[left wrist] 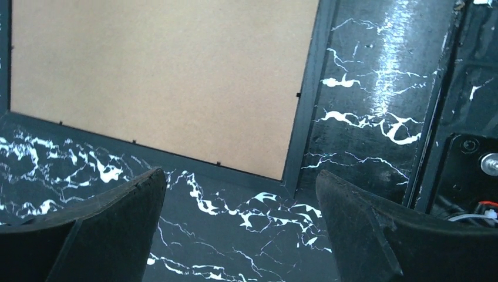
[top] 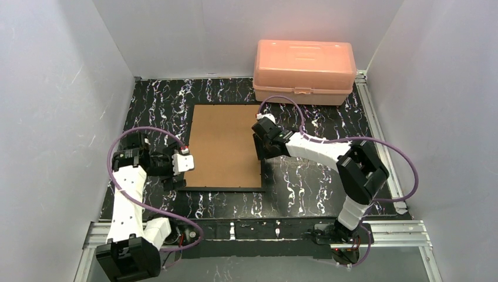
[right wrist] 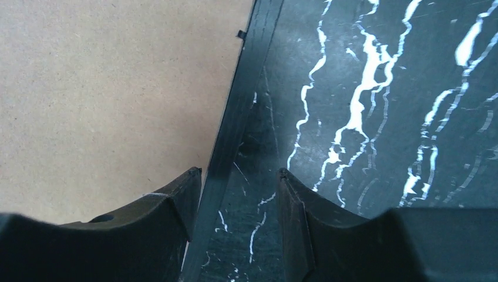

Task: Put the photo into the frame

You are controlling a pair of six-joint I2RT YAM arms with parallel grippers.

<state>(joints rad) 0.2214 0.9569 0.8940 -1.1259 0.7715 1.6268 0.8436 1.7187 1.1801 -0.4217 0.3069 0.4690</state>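
Note:
The frame (top: pixel 223 147) lies flat on the black marbled table with its brown fibreboard back (left wrist: pixel 158 76) facing up. My right gripper (top: pixel 261 147) is low over its right side. In the right wrist view the thin black rail (right wrist: pixel 246 94) runs between the jaws of that gripper (right wrist: pixel 239 173), which stand apart and open; one finger is over the brown back (right wrist: pixel 88 88), the other over the table. My left gripper (top: pixel 183 166) sits by the frame's near left corner, wide open (left wrist: pixel 241 182) with only tabletop between its fingers. The photo is not in view.
A pink plastic box (top: pixel 304 70) stands closed at the back right, just beyond the frame. Aluminium rails run along the table's near edge (top: pixel 258 232) and right side (top: pixel 376 117). White walls close in the left, back and right.

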